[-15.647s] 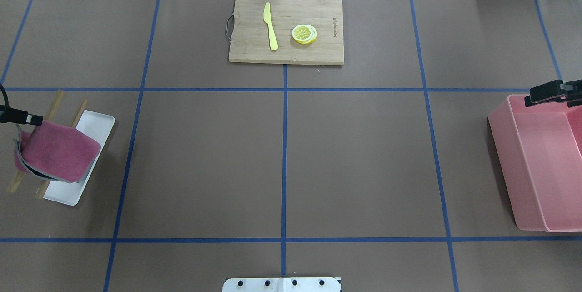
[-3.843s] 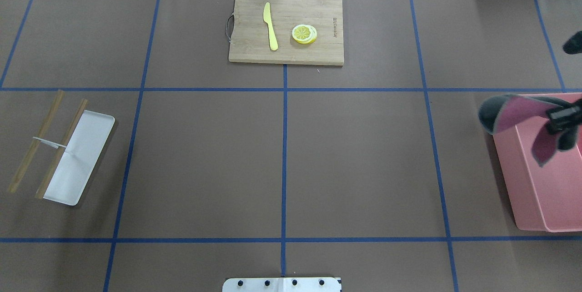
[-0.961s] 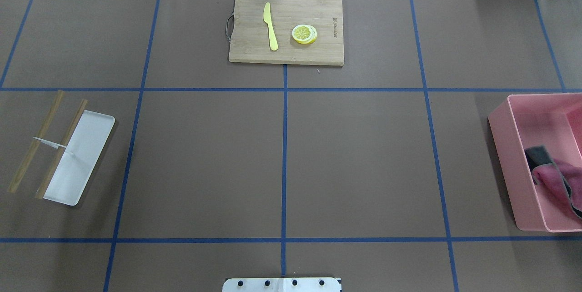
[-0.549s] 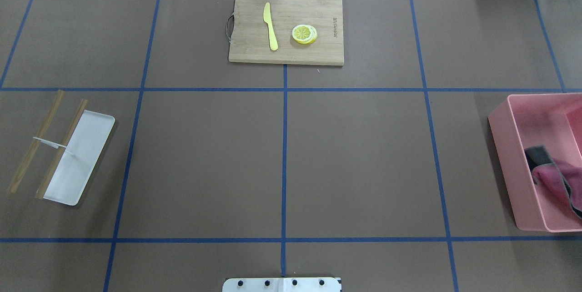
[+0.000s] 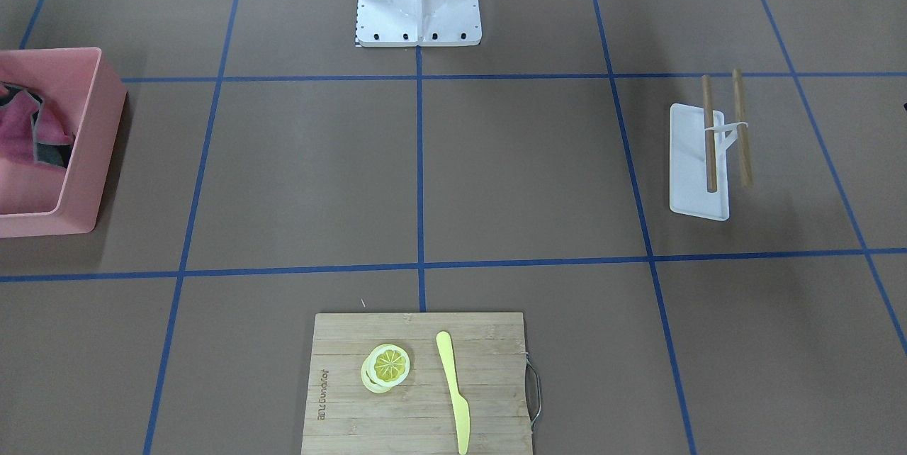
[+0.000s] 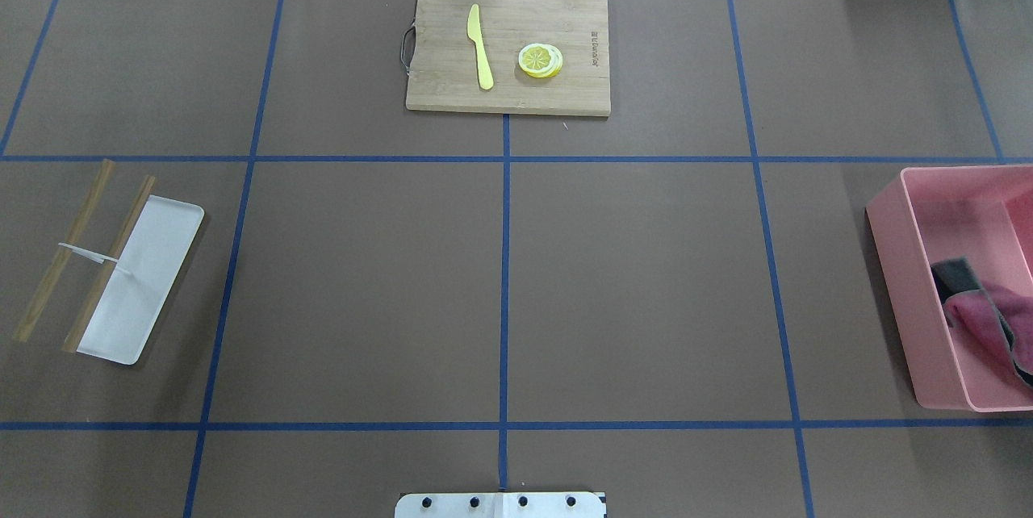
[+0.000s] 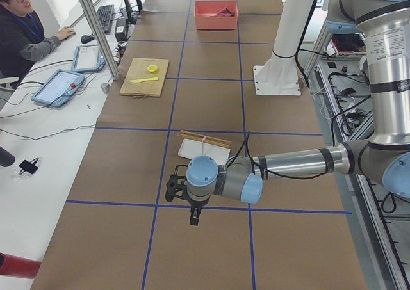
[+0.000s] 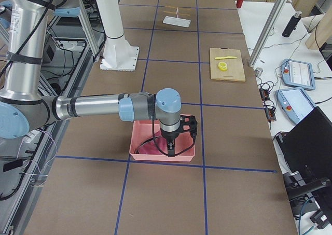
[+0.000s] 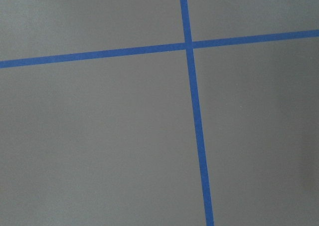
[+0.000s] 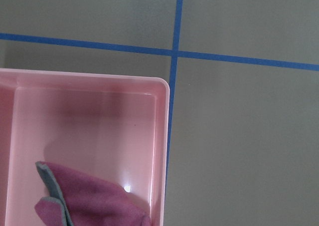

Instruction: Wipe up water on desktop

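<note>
Though in side views only, left tool (image 7: 194, 218) and right tool (image 8: 171, 150): opening untellable; cloth (image 6: 986, 318) in bin (image 6: 894, 292).

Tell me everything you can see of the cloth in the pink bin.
The cloth is soft fabric, magenta on one face with a grey backing and grey edge. It lies crumpled inside the pink bin, resting on its floor toward one end, partly cut off by the overhead view's edge. Nothing else lies on it.
</note>
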You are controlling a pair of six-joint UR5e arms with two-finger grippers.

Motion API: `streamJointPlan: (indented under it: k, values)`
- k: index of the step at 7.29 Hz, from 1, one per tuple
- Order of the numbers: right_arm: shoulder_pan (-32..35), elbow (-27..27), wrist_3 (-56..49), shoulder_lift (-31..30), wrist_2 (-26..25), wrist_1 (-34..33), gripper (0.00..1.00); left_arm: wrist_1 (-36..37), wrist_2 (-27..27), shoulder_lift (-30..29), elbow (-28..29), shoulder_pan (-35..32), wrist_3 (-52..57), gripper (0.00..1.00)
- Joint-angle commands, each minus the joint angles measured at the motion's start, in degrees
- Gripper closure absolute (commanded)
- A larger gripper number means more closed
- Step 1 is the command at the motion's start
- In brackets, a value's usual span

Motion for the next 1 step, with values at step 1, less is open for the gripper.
streamJointPlan:
  k: [1]
  values:
    - [-0.16,1.13,0.0,0.05,0.0,0.01,0.0,0.06,0.0,0.11,-0.03,-0.01,0.01,0.01]
